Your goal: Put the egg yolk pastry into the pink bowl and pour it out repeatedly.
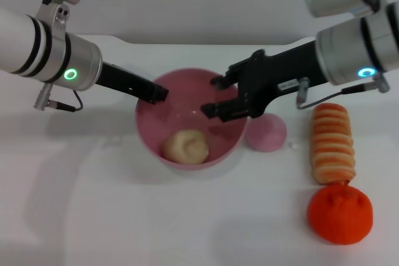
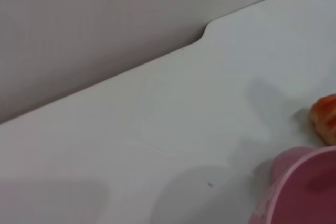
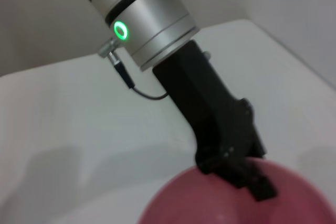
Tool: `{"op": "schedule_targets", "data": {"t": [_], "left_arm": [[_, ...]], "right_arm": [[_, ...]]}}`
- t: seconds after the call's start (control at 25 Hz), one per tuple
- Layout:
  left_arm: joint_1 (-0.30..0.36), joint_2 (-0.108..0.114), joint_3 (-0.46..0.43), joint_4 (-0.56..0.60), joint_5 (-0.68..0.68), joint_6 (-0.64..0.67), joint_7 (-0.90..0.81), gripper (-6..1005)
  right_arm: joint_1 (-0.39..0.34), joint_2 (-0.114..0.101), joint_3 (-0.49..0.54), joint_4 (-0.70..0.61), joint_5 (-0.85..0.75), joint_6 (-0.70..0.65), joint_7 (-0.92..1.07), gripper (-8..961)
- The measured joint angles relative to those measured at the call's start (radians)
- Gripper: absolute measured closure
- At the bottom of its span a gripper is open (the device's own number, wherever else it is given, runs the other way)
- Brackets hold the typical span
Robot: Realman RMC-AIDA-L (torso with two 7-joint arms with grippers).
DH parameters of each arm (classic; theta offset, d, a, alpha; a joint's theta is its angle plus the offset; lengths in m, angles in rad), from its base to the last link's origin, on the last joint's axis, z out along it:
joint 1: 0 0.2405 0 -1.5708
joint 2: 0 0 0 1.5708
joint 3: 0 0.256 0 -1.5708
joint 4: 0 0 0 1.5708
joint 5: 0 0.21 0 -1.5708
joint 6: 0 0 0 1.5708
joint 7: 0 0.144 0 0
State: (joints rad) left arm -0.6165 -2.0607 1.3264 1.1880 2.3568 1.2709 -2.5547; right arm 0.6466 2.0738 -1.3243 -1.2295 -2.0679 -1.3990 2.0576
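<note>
The pastry is lying inside the pink bowl, low on its near inner wall, and nothing is touching it. The right end effector is hovering above the bowl's right half, released, its two fingers spread wide with empty space between them; the pastry is sitting below and to the left of those fingertips. The right arm is reaching in from the upper right, sloping down toward the bowl. The left end effector is sitting at the bowl's far left rim, clenched on the pink bowl there, with the left arm slanting down from the upper left. The bowl is held up above the white worktop by the left end effector. Right of it are lying a small pink dome, a ridged orange-and-cream roll and an orange fruit.
</note>
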Motion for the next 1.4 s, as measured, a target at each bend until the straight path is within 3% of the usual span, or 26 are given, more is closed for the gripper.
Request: {"op": "schedule_targets", "data": {"t": [0.24, 0.36, 0.52, 0.56, 0.6, 0.76, 0.84, 0.88, 1.16, 1.2, 1.24, 1.28, 1.4], "left_arm": [[0.044, 0.002, 0.002, 0.039, -0.002, -0.087, 0.050, 998], [0.135, -0.001, 0.028, 0.128, -0.038, -0.195, 0.126, 999], [0.340, 0.002, 0.139, 0.276, -0.171, -0.460, 0.321, 999], [0.340, 0.002, 0.139, 0.276, -0.171, -0.460, 0.321, 998], [0.456, 0.003, 0.251, 0.336, -0.198, -0.630, 0.464, 998], [0.550, 0.003, 0.388, 0.360, -0.196, -0.823, 0.566, 998], [0.590, 0.003, 0.501, 0.353, -0.196, -0.989, 0.638, 998], [0.590, 0.003, 0.501, 0.353, -0.196, -0.989, 0.638, 998], [0.592, -0.001, 0.841, 0.196, -0.117, -1.517, 0.864, 998], [0.592, -0.001, 0.841, 0.196, -0.117, -1.517, 0.864, 998], [0.576, -0.003, 0.907, 0.135, -0.090, -1.629, 0.892, 998], [0.533, -0.006, 1.018, 0.019, -0.051, -1.834, 0.933, 998], [0.483, -0.010, 1.112, -0.092, -0.042, -2.021, 0.959, 998]], "right_arm": [[-0.079, 0.004, 0.152, -0.090, 0.009, 0.002, 0.057, 422], [-0.126, 0.003, 0.258, -0.045, 0.009, -0.003, 0.062, 368], [-0.211, 0.001, 0.382, 0.059, 0.015, 0.003, 0.010, 371], [-0.232, 0.001, 0.409, 0.092, 0.026, 0.004, -0.018, 371], [-0.249, 0.000, 0.430, 0.121, 0.043, 0.006, -0.045, 372], [-0.322, -0.005, 0.516, 0.238, 0.142, 0.004, -0.168, 375], [-0.349, -0.006, 0.550, 0.267, 0.167, 0.000, -0.209, 377], [-0.360, -0.006, 0.564, 0.278, 0.174, 0.000, -0.222, 377], [-0.384, -0.007, 0.607, 0.329, 0.180, -0.002, -0.261, 382], [-0.384, -0.007, 0.607, 0.329, 0.180, -0.002, -0.261, 383], [-0.384, -0.007, 0.608, 0.330, 0.180, -0.002, -0.263, 384], [-0.383, -0.007, 0.609, 0.331, 0.180, -0.002, -0.263, 385], [-0.380, -0.007, 0.609, 0.331, 0.180, -0.003, -0.263, 387]]}}
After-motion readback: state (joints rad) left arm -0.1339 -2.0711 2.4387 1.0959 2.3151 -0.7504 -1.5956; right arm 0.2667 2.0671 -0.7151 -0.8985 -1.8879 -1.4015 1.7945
